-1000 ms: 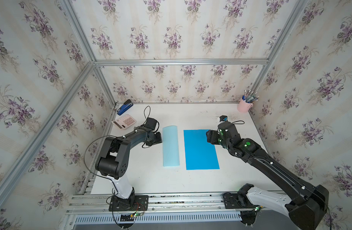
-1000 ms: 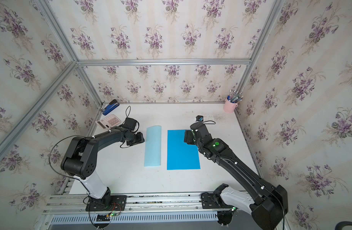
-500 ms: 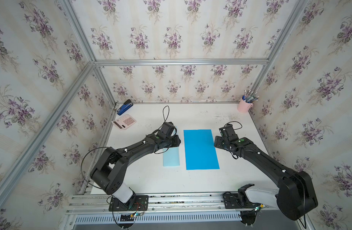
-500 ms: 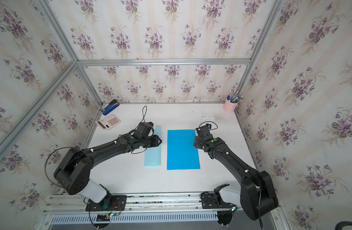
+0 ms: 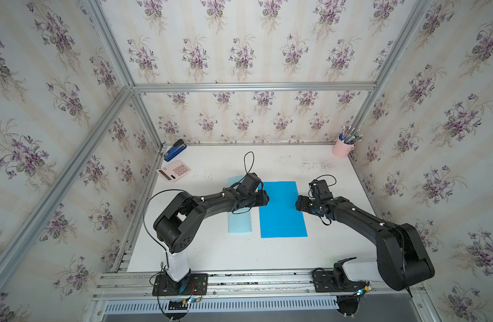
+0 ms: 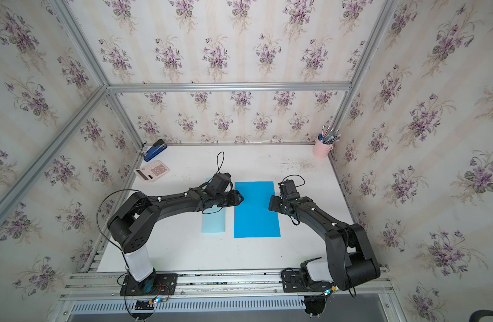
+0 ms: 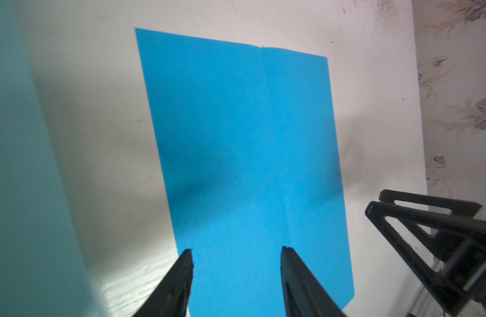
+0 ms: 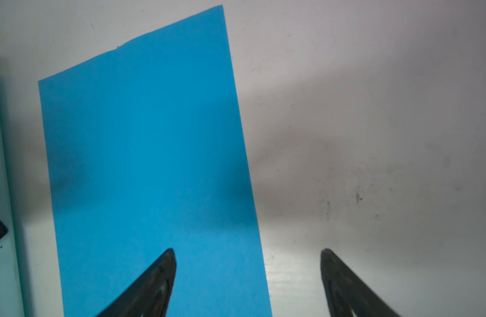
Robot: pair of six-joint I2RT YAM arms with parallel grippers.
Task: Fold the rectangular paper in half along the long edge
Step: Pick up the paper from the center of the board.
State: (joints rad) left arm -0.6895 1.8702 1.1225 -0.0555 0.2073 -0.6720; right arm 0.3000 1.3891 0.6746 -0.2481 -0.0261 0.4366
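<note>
Bright blue paper [image 5: 281, 212] lies flat and unfolded on the white table [image 5: 212, 251], just beside a pale blue sheet [image 5: 239, 223]; the left gripper [image 7: 236, 252] hovers over its left long edge, jaws partly parted, holding nothing; the right gripper [image 8: 248, 252] straddles its right long edge, jaws wide apart, empty.

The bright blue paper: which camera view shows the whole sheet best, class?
In the top right view the bright blue paper shows all four corners, so that one is best. Each wrist view shows it closer, but cut off at the frame edge.
</note>
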